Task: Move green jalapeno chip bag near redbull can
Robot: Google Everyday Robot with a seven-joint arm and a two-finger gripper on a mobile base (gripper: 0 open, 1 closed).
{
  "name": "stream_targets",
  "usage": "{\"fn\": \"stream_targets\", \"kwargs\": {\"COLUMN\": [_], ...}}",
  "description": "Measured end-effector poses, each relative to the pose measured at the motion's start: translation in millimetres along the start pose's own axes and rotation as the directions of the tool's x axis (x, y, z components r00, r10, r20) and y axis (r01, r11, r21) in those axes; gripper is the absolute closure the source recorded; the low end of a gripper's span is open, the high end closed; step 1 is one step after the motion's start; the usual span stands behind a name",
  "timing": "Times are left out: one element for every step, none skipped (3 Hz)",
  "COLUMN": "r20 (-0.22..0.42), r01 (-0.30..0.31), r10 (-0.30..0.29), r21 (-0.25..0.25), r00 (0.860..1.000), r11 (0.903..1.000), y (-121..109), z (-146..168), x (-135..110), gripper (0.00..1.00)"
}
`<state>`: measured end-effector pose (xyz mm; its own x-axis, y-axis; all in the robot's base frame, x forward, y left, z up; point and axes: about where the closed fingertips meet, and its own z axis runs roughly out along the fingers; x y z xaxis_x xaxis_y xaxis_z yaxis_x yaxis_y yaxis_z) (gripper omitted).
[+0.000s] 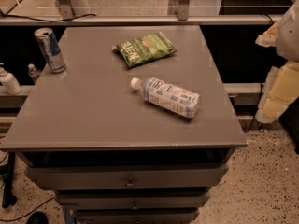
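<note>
Chip bag lies flat near far edge, middle. Can upright at far left corner, well apart. Gripper beyond right edge; open.

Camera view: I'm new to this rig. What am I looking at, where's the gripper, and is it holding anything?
One camera looks down on a grey cabinet top. The pale shape at the right edge, beside the top, looks like the robot's gripper, with nothing visibly held. On the top: a can standing at the far left corner, a green chip bag lying flat at the far middle, a clear bottle on its side in the centre, all apart.
</note>
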<state>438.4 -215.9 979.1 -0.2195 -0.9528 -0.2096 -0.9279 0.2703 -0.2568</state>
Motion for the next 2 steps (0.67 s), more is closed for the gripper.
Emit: {"fn": "stream_targets", "kwargs": {"r20": [0.000,0.048], "r01": [0.000,0.029], "r10": [0.000,-0.030], "r21": [0.000,0.028], "r00": [1.000,0.998], "r11": [1.0000,0.9992], "y": [0,-14], "z": [0,2], "x": [0,-7], "gripper": [0.00,0.00]}}
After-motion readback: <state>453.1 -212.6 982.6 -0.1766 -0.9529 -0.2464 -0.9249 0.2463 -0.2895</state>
